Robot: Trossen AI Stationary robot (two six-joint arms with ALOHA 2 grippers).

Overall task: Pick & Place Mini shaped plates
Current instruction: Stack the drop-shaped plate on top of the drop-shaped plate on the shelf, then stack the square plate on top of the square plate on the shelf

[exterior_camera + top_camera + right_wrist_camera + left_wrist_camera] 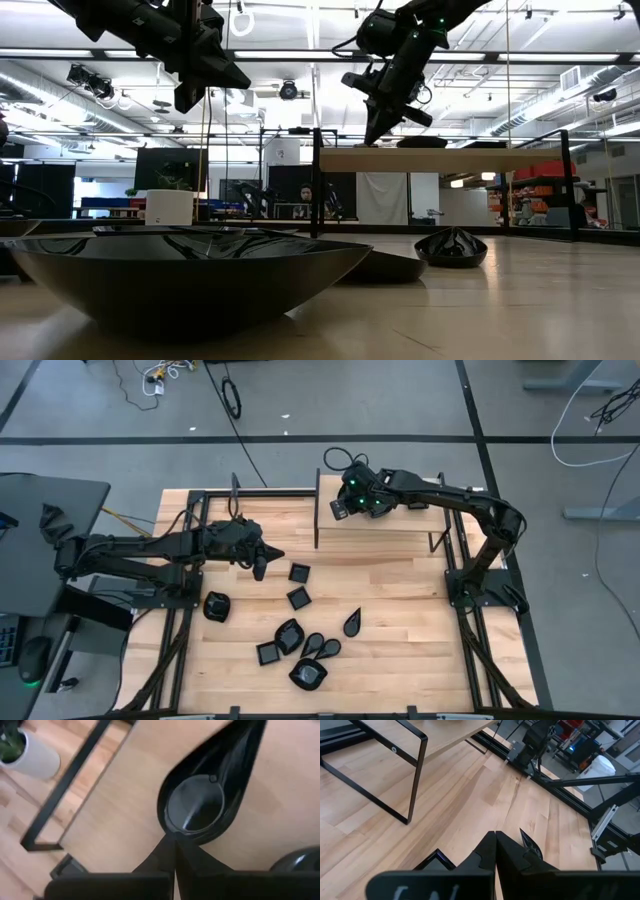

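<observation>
Several mini shaped plates, glossy black, lie on the wooden table, among them squares (299, 572) and a teardrop (352, 623). On the raised wooden shelf (400, 532) at the far side rests a teardrop plate (200, 805), with a second dark plate (300, 861) beside it. My right gripper (175, 837) is shut and slants down at the teardrop plate's round end. My left gripper (260, 570) hangs shut above the table, near the square plates and clear of them. My right gripper's shut fingertips (169, 849) stand at the rim of the teardrop plate's round end (186, 836), slanting down from above. The plate lies flat on the shelf. Whether the tips touch the rim, I cannot tell.
The shelf stands on thin black metal legs (415, 780). A white pot with a green plant (27, 752) stands on the table beyond the shelf's edge. Black frame rails (460, 590) run along the table's sides. Bare wood lies at the table's right near part (410, 640).
</observation>
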